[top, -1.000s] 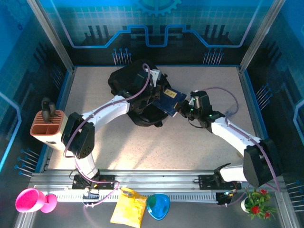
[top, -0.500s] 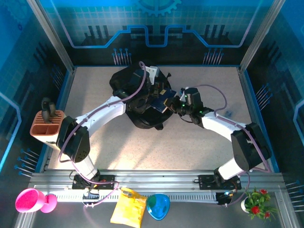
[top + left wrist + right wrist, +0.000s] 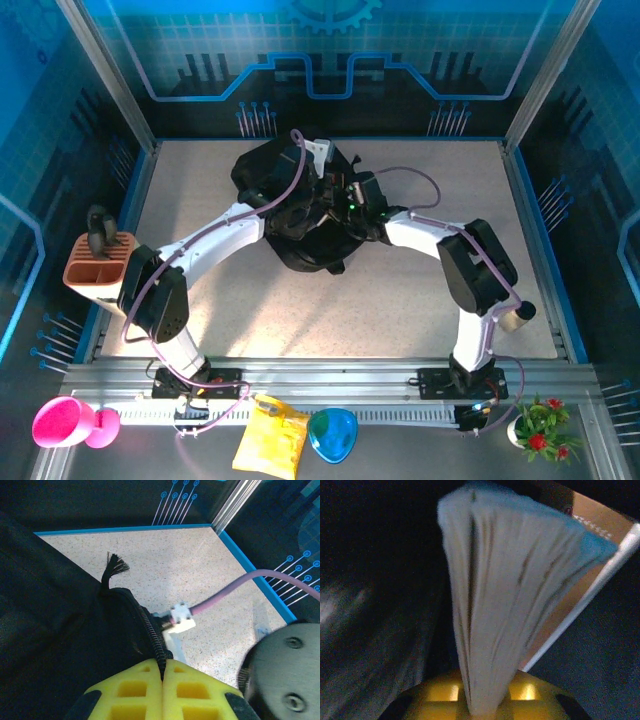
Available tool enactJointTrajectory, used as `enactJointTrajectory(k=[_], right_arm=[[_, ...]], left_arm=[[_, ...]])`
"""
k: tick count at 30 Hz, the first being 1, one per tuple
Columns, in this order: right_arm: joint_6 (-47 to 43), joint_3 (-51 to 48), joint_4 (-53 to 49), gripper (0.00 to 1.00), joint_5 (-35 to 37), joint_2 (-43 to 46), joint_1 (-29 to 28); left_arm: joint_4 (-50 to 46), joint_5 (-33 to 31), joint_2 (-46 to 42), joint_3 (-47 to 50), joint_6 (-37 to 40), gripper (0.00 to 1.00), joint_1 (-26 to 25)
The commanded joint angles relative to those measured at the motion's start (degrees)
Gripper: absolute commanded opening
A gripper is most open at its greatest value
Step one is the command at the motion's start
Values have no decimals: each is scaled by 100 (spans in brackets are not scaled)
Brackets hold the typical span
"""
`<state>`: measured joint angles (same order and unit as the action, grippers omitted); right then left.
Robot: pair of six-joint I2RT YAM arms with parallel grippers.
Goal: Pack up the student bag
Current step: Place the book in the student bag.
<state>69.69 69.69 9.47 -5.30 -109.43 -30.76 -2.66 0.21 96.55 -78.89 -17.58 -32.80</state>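
My left hand (image 3: 162,672) pinches the zipper edge of the student bag (image 3: 55,620). My right hand (image 3: 482,707) grips a book (image 3: 505,605), dark cloth close around. The tabletop (image 3: 200,565) beyond is open.

No legible txt, nos. or brand names in any view. Blue printed backdrop panel (image 3: 420,45) has only a gear outline & circuit-style lines, no letters. Brown cover behind the blue book's fanned grey pages (image 3: 520,605): a row of small white marks plus a red spot nr the cover's top edge, too blurred to read. Yellow crinkled pouch (image 3: 270,440) by the near rail: print not discernible.
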Motion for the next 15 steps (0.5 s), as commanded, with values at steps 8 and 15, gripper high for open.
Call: enactJointTrajectory(k=[8, 15], right_arm=[[355, 266, 537, 28, -143, -878, -105], [336, 62, 564, 32, -141, -799, -53]], left_arm=[[441, -17, -422, 123, -221, 4, 24], [582, -113, -513, 272, -287, 4, 101]])
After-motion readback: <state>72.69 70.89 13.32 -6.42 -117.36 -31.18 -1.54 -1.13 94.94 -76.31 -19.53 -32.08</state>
